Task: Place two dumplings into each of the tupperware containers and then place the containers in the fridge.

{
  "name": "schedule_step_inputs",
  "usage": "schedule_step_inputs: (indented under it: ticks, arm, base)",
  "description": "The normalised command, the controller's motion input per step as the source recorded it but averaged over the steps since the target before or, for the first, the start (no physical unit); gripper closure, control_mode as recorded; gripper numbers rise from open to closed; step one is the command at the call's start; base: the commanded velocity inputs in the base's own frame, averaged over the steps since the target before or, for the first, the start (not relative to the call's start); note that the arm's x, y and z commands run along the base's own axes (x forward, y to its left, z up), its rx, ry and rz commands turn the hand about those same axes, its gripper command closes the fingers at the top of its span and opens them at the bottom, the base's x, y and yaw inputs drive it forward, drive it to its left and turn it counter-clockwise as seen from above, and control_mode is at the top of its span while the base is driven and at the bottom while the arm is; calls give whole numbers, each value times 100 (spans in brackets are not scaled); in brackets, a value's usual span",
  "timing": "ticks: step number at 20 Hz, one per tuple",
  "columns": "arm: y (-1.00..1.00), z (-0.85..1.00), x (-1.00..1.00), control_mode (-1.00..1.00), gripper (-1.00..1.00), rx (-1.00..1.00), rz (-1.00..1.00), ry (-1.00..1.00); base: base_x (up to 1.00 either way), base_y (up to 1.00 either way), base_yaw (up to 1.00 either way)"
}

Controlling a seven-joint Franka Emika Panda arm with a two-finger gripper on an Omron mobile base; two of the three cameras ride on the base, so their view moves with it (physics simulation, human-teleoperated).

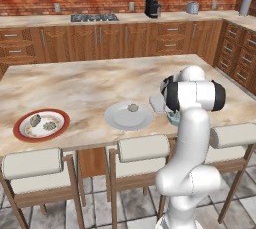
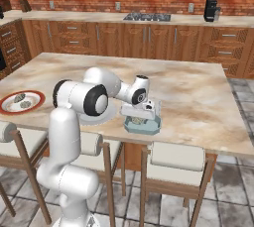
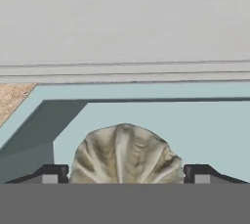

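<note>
Your gripper (image 2: 144, 115) hangs low over the teal container (image 2: 143, 124), near the counter's (image 2: 198, 97) front edge. In the hand view its fingertips (image 3: 51, 174) stand wide, one either side of a dumpling (image 3: 126, 153) that lies on the container floor (image 3: 205, 130). You can see a sliver of gap on both flanks, so read it as open and holding nothing, though the margin is thin. The dumpling sits dead centre between the tips, straight ahead along the gripper, its long axis running from one tip to the other.

The pale container (image 1: 158, 104) lies just beyond the teal one. One dumpling (image 1: 132, 107) waits on the grey plate (image 1: 117, 119) to the left, two more (image 1: 42, 123) on the red-rimmed plate (image 1: 20, 123) far left. From here, lift straight clear before swinging left.
</note>
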Motion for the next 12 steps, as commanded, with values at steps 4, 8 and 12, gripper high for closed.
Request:
schedule_step_inputs:
  ticks: [4,8,12]
  arm:
    - [0,11,-3,-100,-100,0,0,0]
    - [8,25,-4,-100,-100,0,0,0]
    - [42,59,0,-100,-100,-5,-4,1]
  base:
    - [0,0,0]
    - [0,0,0]
    - [0,0,0]
